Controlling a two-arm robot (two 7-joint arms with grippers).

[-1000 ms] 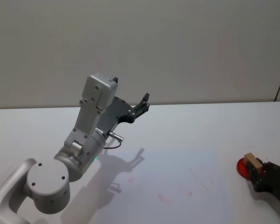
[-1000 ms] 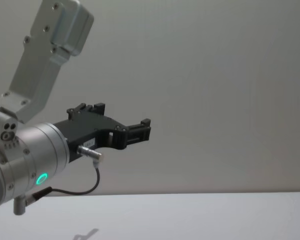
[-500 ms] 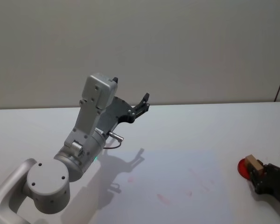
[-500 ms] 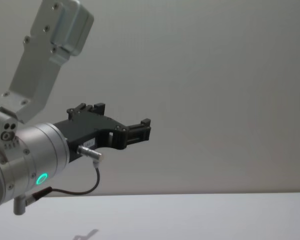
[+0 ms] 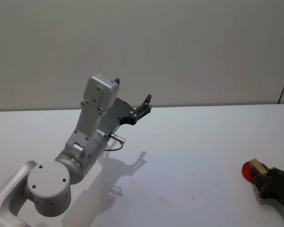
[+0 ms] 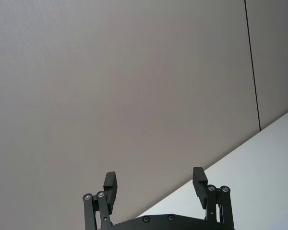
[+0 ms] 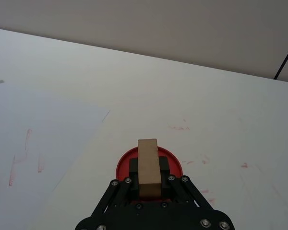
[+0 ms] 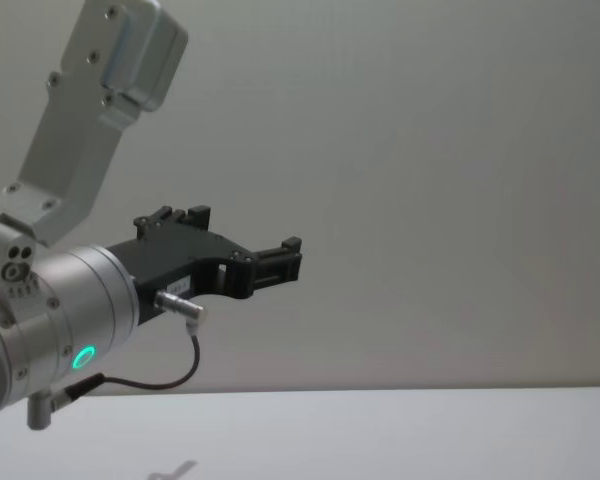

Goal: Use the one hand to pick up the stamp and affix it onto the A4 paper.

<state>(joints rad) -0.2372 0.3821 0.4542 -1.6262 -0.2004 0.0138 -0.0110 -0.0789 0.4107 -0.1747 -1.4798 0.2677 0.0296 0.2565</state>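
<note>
right gripper (image 7: 149, 168) clamps the stamp (image 7: 148, 155), 3 o'clock of the a4 paper (image 5: 180, 184). left gripper (image 6: 155, 182) gapes wide, empty.

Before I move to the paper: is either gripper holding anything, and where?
Right gripper grips the stamp by the sides of its wooden handle; left gripper, open, holds nothing.

Plain grey wall (image 5: 180, 47); white table (image 5: 189, 127) before it.
</note>
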